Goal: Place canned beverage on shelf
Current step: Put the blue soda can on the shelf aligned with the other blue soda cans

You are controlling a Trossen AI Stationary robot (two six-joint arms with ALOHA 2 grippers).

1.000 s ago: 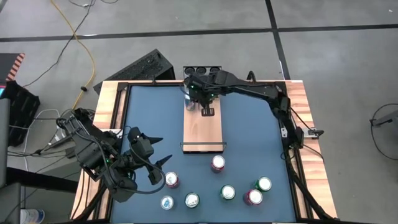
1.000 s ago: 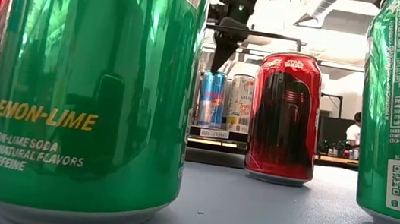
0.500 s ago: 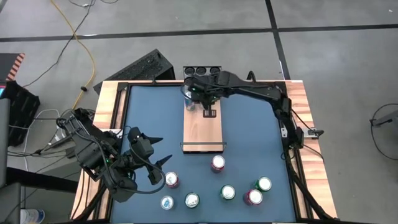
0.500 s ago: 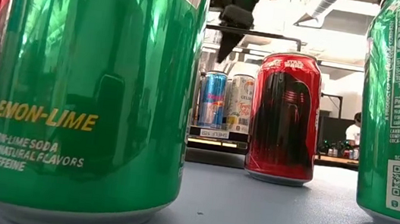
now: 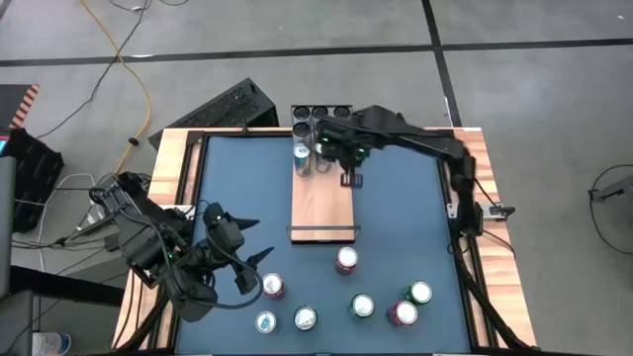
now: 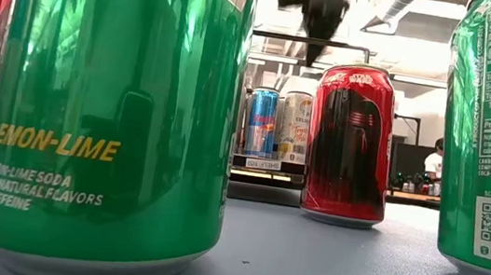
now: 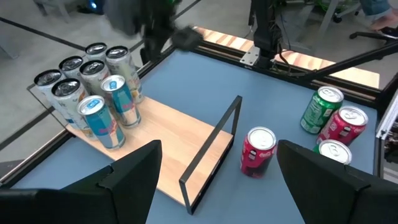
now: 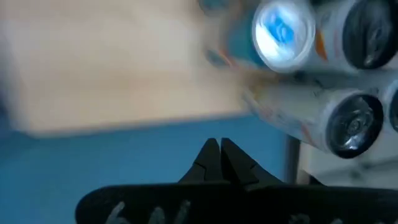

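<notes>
High view: my right gripper (image 5: 350, 179) has swung off the shelf (image 5: 322, 203) toward its right edge, where a second ago it hung over the far end by the cans. It carries nothing. The blue can (image 5: 302, 154) stands on the far end of the shelf, just beside the second shelf can (image 5: 319, 155), so that placement reads as done. Seven loose cans wait on the blue table (image 5: 396, 213) at the near side, the closest being the red can (image 5: 346, 259) just past the near wire rail (image 5: 322, 233). The middle of the plank is bare, with room for more. My left gripper (image 5: 259, 267) waits at the near left, fingers spread, next to a loose can.

Low view: my right gripper (image 6: 315, 15) now hangs high above the red can (image 6: 349, 141), clear of the shelf cans (image 6: 271, 122) behind. A green can (image 6: 113, 107) fills the foreground.

Left wrist view: shelf (image 7: 171, 140) with cans bunched at its far end; the near rail (image 7: 211, 149) stands between plank and red can (image 7: 257, 151).

Right wrist view: my fingertips (image 8: 219, 160) meet, clenched on nothing, over the blue table beside the plank edge.
</notes>
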